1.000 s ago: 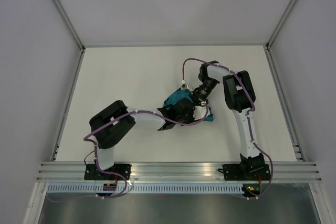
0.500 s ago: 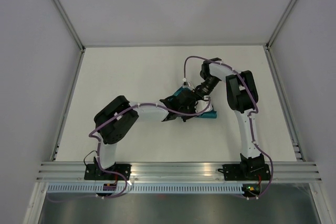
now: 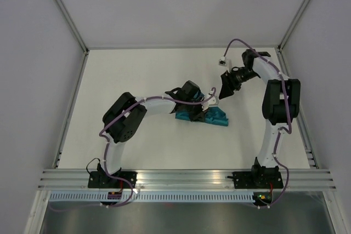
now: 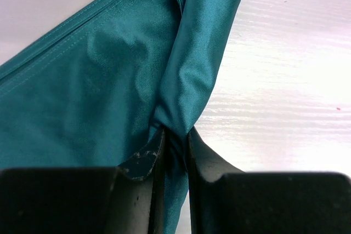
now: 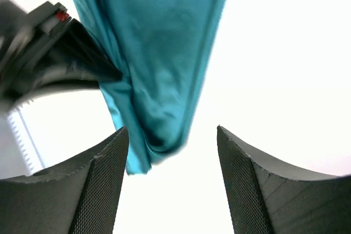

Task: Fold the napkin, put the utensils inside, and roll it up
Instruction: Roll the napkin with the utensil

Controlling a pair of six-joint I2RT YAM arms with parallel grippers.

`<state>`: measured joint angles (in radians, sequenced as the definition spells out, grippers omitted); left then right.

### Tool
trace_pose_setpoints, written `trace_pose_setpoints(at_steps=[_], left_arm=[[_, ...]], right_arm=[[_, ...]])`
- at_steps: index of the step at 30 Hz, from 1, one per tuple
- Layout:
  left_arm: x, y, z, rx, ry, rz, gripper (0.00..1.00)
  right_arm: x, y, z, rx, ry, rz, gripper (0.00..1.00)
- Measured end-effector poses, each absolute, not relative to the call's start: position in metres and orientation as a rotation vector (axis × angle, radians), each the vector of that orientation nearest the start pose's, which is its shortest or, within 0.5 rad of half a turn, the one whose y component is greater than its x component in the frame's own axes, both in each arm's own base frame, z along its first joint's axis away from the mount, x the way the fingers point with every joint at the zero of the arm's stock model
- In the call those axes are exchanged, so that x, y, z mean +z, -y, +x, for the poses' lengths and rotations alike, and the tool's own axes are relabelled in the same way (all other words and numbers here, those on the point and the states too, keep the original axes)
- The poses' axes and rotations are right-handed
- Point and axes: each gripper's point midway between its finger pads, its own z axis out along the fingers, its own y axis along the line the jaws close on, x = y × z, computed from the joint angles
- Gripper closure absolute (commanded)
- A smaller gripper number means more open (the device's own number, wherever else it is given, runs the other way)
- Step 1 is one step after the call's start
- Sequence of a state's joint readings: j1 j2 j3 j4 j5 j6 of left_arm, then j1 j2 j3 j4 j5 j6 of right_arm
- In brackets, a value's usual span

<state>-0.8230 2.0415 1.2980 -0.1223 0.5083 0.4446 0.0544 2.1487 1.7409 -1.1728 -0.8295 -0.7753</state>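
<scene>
One teal napkin (image 3: 218,117), two claws: the left claw (image 4: 174,147) pinches a fold of it; the right claw (image 5: 170,135) gapes wide, empty.

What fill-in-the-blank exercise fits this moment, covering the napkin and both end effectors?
1. The left end effector is pinching a fold of the ___ napkin.
2. The right end effector holds nothing; its jaws stand ___.
3. In the top view, the napkin lies on the ___ table.
Missing words: teal; open; white.
</scene>
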Motion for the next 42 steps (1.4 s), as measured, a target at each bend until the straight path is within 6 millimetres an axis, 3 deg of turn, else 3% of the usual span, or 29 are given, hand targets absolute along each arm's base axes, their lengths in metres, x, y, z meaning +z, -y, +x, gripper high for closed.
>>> trace_pose_setpoints(at_steps=[3, 7, 12, 17, 25, 31, 34, 35, 37, 38, 42], left_arm=[[0.023, 0.402, 0.281, -0.946, -1.881, 1.602, 0.97], [0.023, 0.4, 0.284, -1.172, -1.972, 1.548, 0.96], [0.022, 0.396, 0.282, -1.413, -2.081, 1.471, 0.96], [0.022, 0.391, 0.273, -1.59, -2.198, 1.387, 0.96], [0.021, 0.388, 0.259, -1.727, -2.354, 1.288, 0.96], [0.021, 0.388, 0.258, -1.741, -2.401, 1.257, 0.96], [0.02, 0.387, 0.256, -1.746, -2.422, 1.246, 0.96], [0.02, 0.387, 0.255, -1.748, -2.429, 1.244, 0.94], [0.02, 0.387, 0.254, -1.75, -2.438, 1.241, 0.9], [0.02, 0.387, 0.254, -1.75, -2.438, 1.241, 0.84], [0.02, 0.387, 0.255, -1.737, -2.439, 1.245, 0.67]], right_arm=[[0.094, -0.107, 0.373, 1.0, -2.364, -0.99, 0.28], [0.103, -0.104, 0.35, 0.861, -2.266, -1.029, 0.27], [0.098, -0.123, 0.313, 0.697, -2.124, -1.179, 0.26], [0.079, -0.152, 0.28, 0.573, -1.993, -1.364, 0.26], [0.053, -0.178, 0.258, 0.472, -1.912, -1.537, 0.28], [0.031, -0.188, 0.239, 0.401, -1.867, -1.659, 0.35], [0.025, -0.188, 0.237, 0.364, -1.851, -1.685, 0.49], [0.025, -0.188, 0.239, 0.351, -1.848, -1.682, 0.58], [0.024, -0.188, 0.244, 0.324, -1.844, -1.676, 0.65], [0.024, -0.188, 0.245, 0.318, -1.845, -1.673, 0.69], [0.021, -0.186, 0.248, 0.297, -1.852, -1.671, 0.77]])
